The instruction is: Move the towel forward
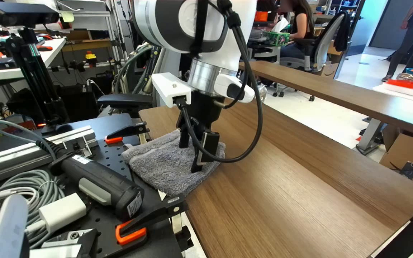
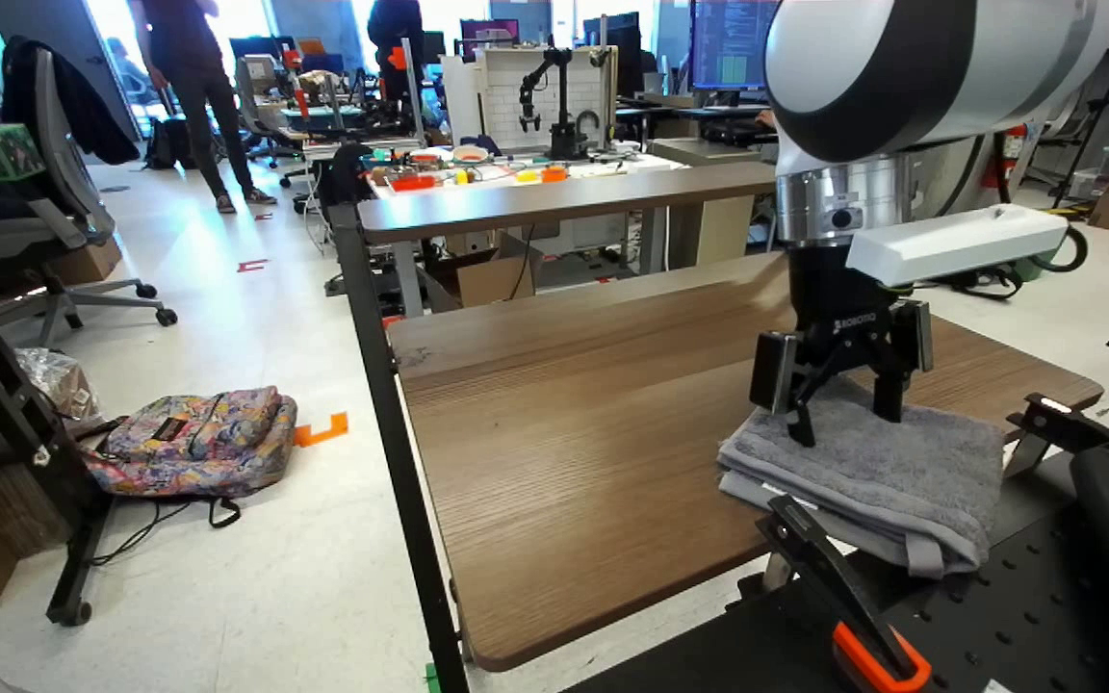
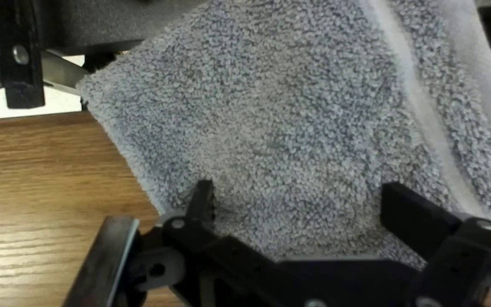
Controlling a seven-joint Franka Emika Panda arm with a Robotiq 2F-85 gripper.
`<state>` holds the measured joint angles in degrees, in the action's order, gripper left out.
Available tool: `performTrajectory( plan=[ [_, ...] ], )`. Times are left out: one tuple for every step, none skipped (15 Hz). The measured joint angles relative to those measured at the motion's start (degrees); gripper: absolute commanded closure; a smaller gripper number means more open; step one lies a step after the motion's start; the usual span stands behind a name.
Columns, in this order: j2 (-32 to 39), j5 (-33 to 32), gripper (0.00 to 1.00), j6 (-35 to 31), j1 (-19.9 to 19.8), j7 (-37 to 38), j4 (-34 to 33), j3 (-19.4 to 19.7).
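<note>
The towel (image 1: 160, 163) is grey terry cloth, folded in layers and slightly rumpled. In both exterior views it lies across the edge of the wooden table (image 1: 281, 200), partly over the black perforated board; its layered edge shows in an exterior view (image 2: 944, 472). My gripper (image 2: 846, 426) points down over the towel, with its fingertips at the cloth's surface. In the wrist view the towel (image 3: 288, 106) fills the middle, and the gripper (image 3: 296, 189) stands wide open with flat cloth between its fingers. I cannot tell how hard the fingertips press.
Two black clamps with orange grips, a near one (image 1: 160, 215) and a far one (image 1: 126, 132), sit at the board's edge beside the towel. A black handheld tool (image 1: 99, 186) and coiled cables (image 1: 38, 186) lie on the board. A raised wooden shelf (image 2: 564, 197) runs along the table's far side.
</note>
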<state>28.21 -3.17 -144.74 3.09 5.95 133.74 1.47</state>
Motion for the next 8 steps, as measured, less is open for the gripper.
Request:
performTrajectory(
  plan=[
    [-0.3, -0.1, 0.00, -0.3, 0.0, 0.0, 0.4, 0.0],
    [-0.6, -0.2, 0.00, -0.3, 0.0, 0.0, 0.5, 0.0],
    [-1.0, -0.6, 0.00, -0.3, 0.0, 0.0, 0.7, 0.0],
    [-1.7, -1.2, 0.00, -0.3, 0.0, 0.0, 0.8, 0.1],
    [-2.5, -1.7, 0.00, -0.3, 0.0, 0.0, 0.9, 0.1],
    [-3.6, -2.0, 0.00, -0.3, 0.0, 0.0, 0.9, 0.1],
    [-4.9, -2.1, 0.00, -0.3, 0.0, 0.0, 0.9, 0.1],
    [-6.5, -2.0, 0.00, -0.3, 0.0, 0.0, 1.0, 0.1]
  ],
)
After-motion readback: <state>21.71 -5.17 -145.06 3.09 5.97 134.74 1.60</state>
